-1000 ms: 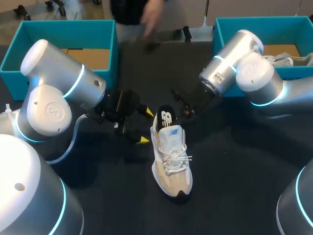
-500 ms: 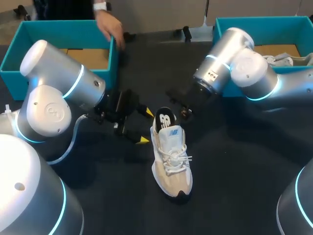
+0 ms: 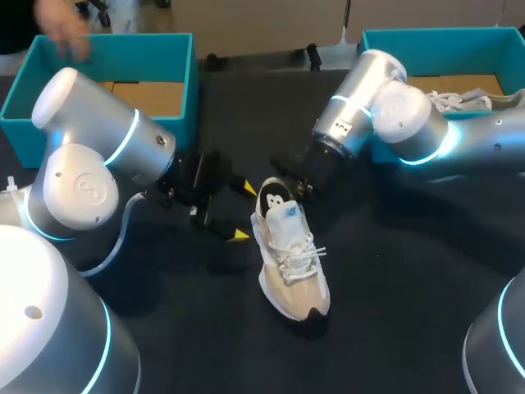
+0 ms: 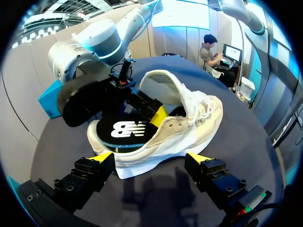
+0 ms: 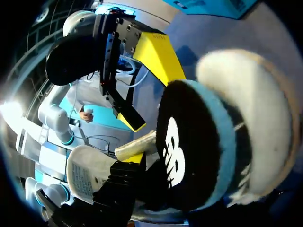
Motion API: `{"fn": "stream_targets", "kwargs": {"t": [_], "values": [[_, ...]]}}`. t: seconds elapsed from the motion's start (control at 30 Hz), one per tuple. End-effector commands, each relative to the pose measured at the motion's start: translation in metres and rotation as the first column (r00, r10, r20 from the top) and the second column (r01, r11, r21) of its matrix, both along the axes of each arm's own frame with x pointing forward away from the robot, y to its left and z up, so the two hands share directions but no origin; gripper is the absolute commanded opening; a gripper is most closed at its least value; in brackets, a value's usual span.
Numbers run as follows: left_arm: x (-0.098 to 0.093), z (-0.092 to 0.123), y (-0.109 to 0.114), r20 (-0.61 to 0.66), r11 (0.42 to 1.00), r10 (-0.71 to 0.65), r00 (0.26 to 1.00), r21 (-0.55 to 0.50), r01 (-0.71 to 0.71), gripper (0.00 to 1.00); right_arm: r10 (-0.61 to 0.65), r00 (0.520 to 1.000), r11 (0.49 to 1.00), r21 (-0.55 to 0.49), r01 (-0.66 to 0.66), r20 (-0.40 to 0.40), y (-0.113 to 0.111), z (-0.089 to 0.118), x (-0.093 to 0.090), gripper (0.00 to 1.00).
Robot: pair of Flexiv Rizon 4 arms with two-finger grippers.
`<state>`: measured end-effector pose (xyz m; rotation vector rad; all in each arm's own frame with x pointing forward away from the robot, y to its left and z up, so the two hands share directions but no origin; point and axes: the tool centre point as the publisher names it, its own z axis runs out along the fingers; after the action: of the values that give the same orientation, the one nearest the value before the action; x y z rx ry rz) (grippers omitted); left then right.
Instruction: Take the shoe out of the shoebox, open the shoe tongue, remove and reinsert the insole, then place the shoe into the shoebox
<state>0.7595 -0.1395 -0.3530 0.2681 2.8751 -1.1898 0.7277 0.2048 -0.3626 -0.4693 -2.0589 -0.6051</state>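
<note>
Surface (image 3: 394, 271): dark, with open room to the shoe's right and past its toe.
Left shoebox (image 3: 123, 57): teal, far left of the shoe, bare cardboard floor showing.
Right shoebox (image 3: 426, 49): teal, far right of the shoe, holds a second shoe (image 3: 463, 100).
Shoe (image 3: 294, 263): on its sole mid-surface, well apart from both boxes.
Insole (image 3: 275, 197): black, stands half out of the shoe's heel.
Right pincer (image 3: 297, 187): at the shoe's heel. The head view hides the grip; the left wrist view shows one yellow tip on the insole's printed face. Pinching the insole.
Left pincer (image 4: 150, 158): spread wide, just beside the shoe's heel, apart from it.
</note>
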Motion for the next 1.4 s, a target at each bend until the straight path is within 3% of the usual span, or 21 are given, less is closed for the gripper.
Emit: {"fn": "stream_targets", "kwargs": {"t": [0.03,0.63,0.7,0.73,0.77,1.07,1.33,1.4], "values": [[0.0,0.0,0.0,0.002,1.0,-0.002,1.0,-0.002,0.002,1.0,-0.01,0.999,1.0,-0.023,0.011,0.046,-0.006,0.016,0.001,0.38],[-0.002,0.003,0.002,0.008,1.0,-0.002,1.0,0.002,0.002,1.0,-0.015,0.99,1.0,-0.004,0.016,0.139,-0.003,0.027,0.029,0.36],[-0.002,0.004,0.002,0.009,1.0,-0.001,1.0,0.002,0.001,1.0,-0.015,0.99,1.0,-0.003,0.015,0.139,-0.002,0.026,0.031,0.26],[-0.002,0.004,0.002,0.01,1.0,0.0,1.0,0.001,0.0,1.0,-0.009,0.991,1.0,0.0,0.009,0.134,-0.001,0.024,0.032,0.08],[-0.002,0.004,0.002,0.01,1.0,-0.001,1.0,0.001,0.001,1.0,-0.003,0.992,1.0,0.003,0.003,0.13,0.001,0.023,0.032,0.0],[-0.003,0.005,0.003,0.012,1.0,0.006,1.0,0.004,-0.006,1.0,0.013,0.997,1.0,0.009,-0.014,0.07,0.006,0.006,0.018,0.0],[-0.002,0.005,0.003,0.014,1.0,0.014,1.0,0.002,-0.014,1.0,-0.009,0.998,1.0,0.01,0.008,0.065,0.002,0.005,0.01,0.01],[-0.002,0.005,0.003,0.017,1.0,0.014,1.0,0.0,-0.014,1.0,-0.009,0.997,1.0,0.007,0.009,0.077,0.002,0.009,0.012,0.27]]}}
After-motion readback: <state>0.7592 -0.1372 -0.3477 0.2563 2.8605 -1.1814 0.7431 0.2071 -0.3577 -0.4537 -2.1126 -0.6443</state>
